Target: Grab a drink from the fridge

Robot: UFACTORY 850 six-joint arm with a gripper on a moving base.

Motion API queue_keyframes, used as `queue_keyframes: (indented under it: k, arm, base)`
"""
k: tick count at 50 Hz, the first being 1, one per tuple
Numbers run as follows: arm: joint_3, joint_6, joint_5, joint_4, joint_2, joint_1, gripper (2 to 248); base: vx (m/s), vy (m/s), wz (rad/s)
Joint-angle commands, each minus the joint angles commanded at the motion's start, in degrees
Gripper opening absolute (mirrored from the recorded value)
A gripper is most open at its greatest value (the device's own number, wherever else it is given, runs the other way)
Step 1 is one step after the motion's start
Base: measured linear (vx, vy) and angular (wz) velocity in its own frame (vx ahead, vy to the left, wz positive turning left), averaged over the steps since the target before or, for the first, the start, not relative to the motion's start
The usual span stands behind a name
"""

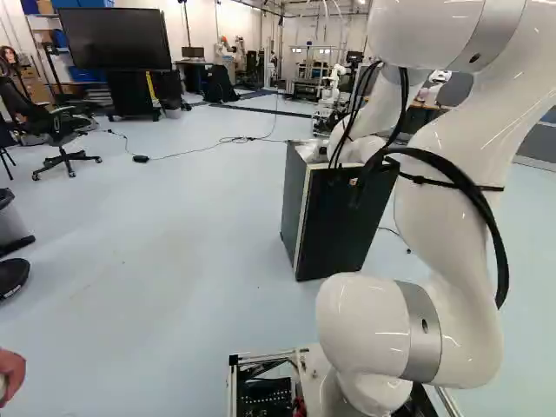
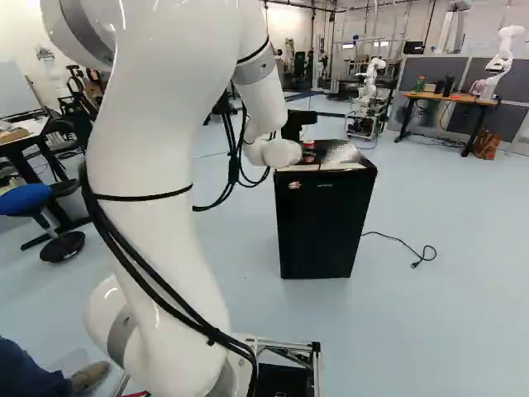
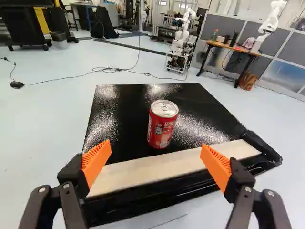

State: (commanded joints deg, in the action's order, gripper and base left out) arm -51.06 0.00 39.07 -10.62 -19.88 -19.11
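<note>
Cylindrical red can [image 3: 162, 126] on seemingly pebbled fridge [image 3: 126, 109].

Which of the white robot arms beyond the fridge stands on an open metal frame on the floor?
Another robot, on its own metal frame apart from the wooden table, unlike another robot whose base is at tabletop height.

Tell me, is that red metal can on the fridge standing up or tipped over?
Upright. The red metal can has its silver lid facing up, and its side runs down to the glossy black fridge top.
</note>
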Motion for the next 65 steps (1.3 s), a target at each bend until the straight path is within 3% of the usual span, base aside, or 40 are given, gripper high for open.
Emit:
queue_keyframes:
  k: [55,56,61,62,65]
  arm:
    - [-15.12,0.00,0.81,0.00,-11.98,-0.86,247]
    - [-15.29,0.00,0.81,0.00,-12.10,-0.86,231]
    - [-15.71,0.00,0.81,0.00,-12.43,-0.88,231]
    - [-15.76,0.00,0.81,0.00,-12.46,-0.88,193]
    - [-15.84,0.00,0.81,0.00,-12.52,-0.89,193]
  base:
    - [0.000,0.000,0.000]
    - [0.000,0.000,0.000]
    - [0.000,0.000,0.000]
    - [0.000,0.000,0.000]
    - [0.000,0.000,0.000]
